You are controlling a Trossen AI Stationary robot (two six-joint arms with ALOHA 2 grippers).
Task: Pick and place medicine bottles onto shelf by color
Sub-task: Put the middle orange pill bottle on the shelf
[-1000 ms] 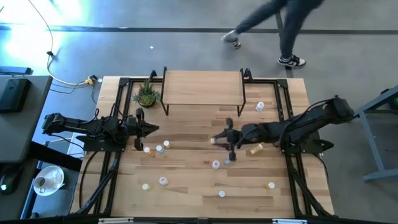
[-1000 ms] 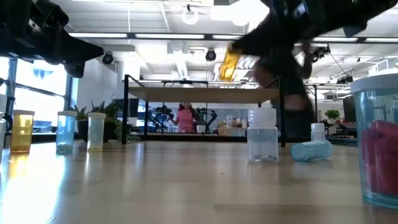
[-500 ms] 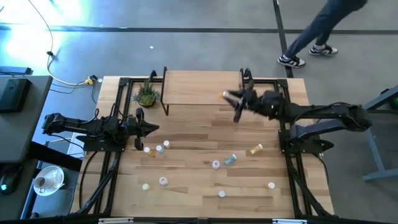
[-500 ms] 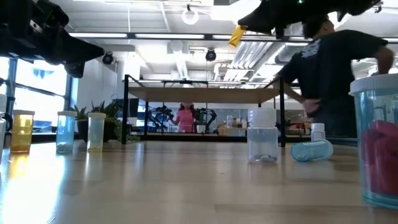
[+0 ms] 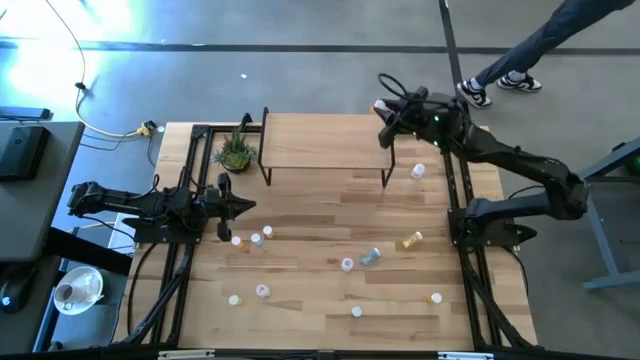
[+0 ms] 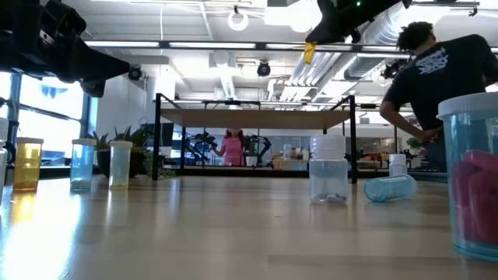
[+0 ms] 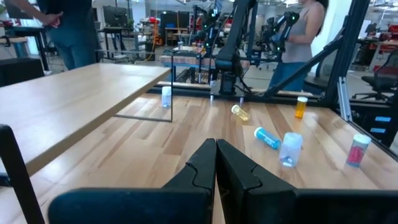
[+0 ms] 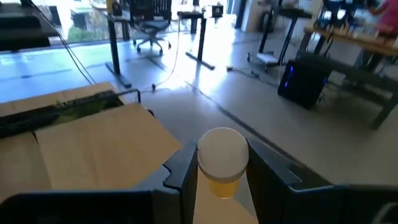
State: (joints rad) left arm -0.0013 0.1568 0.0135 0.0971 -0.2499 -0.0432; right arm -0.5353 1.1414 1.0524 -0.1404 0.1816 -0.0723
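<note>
Right claw [image 5: 384, 108] is up over the far right corner of the shelf [image 5: 325, 140], pinched onto a yellow bottle [image 8: 222, 160] with a white cap, held in the air between both fingers. Left claw [image 7: 216, 163] is held well above the left side of the surface [image 5: 310, 290], fingers closed tight with nothing in them. Other medicine bottles [image 5: 257, 239] are scattered across the surface, one blue bottle [image 5: 369, 257] on its side. Small potted plant [image 5: 236, 152] stands by the shelf's left end.
</note>
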